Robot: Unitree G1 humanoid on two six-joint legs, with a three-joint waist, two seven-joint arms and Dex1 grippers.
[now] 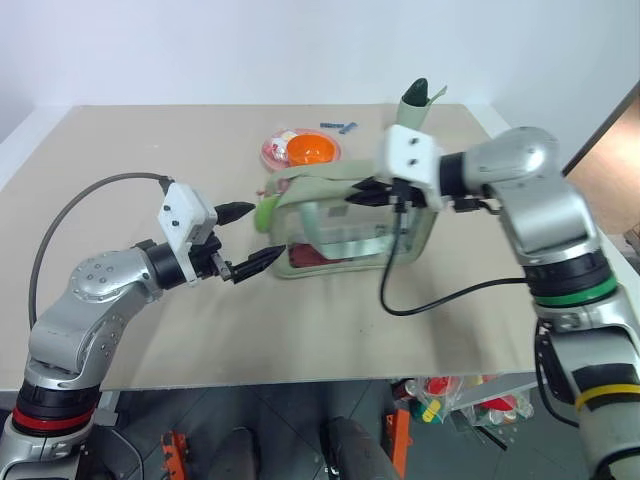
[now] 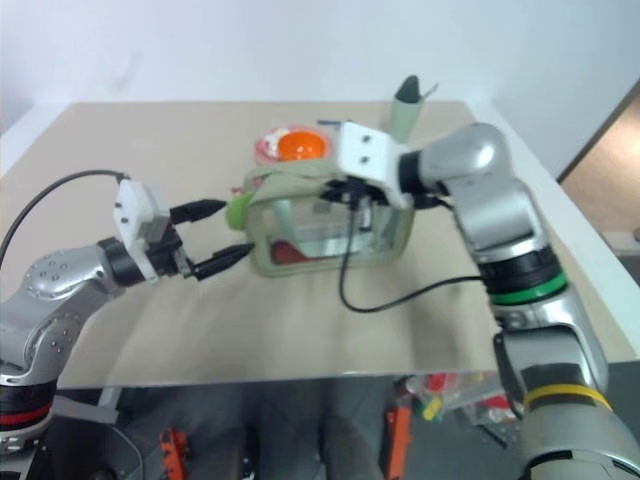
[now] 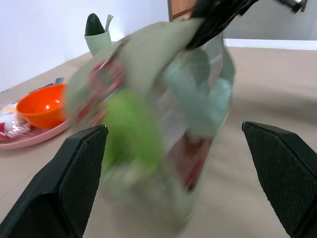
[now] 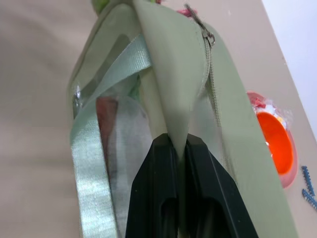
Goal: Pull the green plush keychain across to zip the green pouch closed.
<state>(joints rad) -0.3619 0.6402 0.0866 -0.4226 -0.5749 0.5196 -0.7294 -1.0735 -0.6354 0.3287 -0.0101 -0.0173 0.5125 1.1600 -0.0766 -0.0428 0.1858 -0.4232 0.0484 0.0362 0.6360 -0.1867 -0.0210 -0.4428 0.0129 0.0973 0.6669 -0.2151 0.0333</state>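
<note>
The green pouch stands at the table's middle, with clear window sides and a zipper along its top. My right gripper is shut on the top fabric of the pouch, its fingers pinching a fold beside the zipper. The green plush keychain hangs at the pouch's left end. My left gripper is open, level, its two fingertips just left of that end, one above and one below the keychain. In the left wrist view the keychain lies between the wide-spread fingers.
An orange bowl sits on a pink plate behind the pouch. A small sage-green cup stands at the back right. A black cable loops over the table in front of the pouch. The table's front edge is near.
</note>
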